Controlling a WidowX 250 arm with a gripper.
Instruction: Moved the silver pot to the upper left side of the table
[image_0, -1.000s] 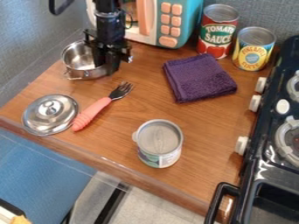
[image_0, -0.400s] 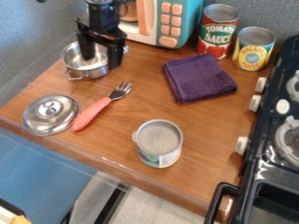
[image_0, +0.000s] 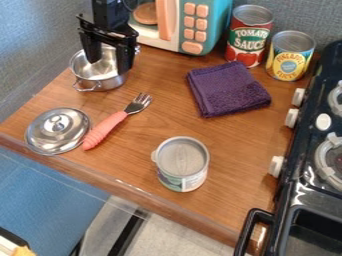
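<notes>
From the camera view, the pot (image_0: 107, 83) sits upright at the upper left of the counter (image_0: 167, 122), which is where the task wants it. So I think the big move is done, and the job now is to let go and get away nicely.

The pincer (image_0: 109, 66) is at the pot, and its two fingers are apart, not squeezing. One finger is over the inside of the pot. The other is by the rim on the side near the toy oven (image_0: 215, 22). I can't tell if either one touches the metal.

The best way is to go straight up, slowly, with the fingers kept wide. If the pincer slides sideways first, the inside finger could catch the rim and drag or tip the pot. The pot looks thin and light, so a small bump may shift it. It should not close early either, or it may grab the rim again. Go up past the rim first, then swing off, away from the wall (image_0: 40, 55) and the oven.
</notes>
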